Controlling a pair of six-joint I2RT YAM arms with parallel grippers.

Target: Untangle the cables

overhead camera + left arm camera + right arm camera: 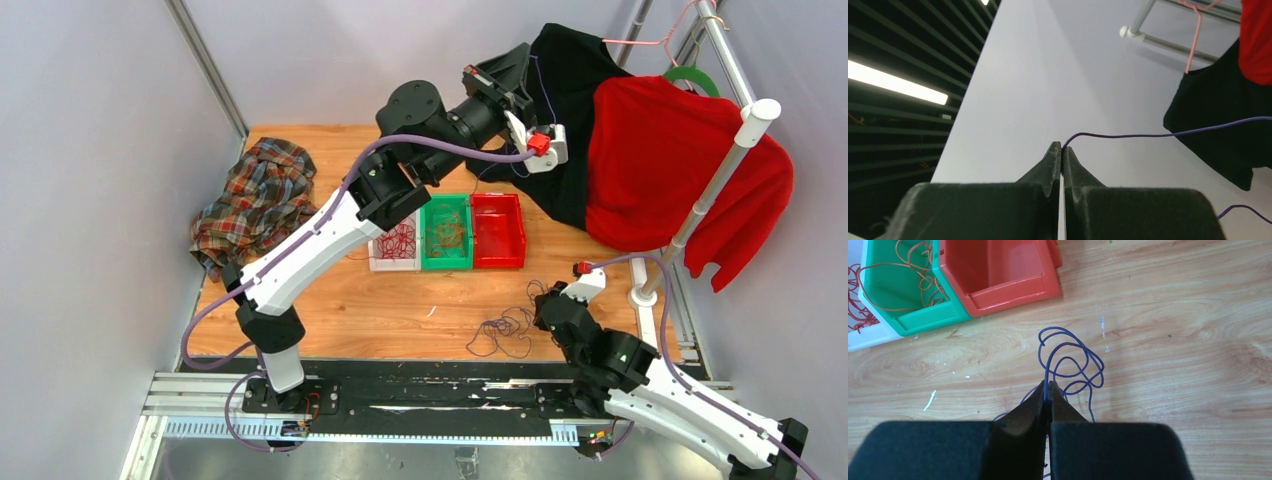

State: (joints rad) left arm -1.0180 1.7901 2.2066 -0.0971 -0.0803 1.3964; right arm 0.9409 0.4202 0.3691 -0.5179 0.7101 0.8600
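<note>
Purple cable (1148, 135) sits pinched in my raised left end effector (1062, 149); my right end effector (1049, 389) clamps a purple strand above the bench (1173, 340).

Three bins (497, 232) stand side by side on the table (400, 310), cables (397, 240) in the left two. A loose tangle (505, 332) lies before them, a shirt (255, 200) left.

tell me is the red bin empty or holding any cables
Empty: the red bin shows only its bare floor in the right wrist view.
</note>
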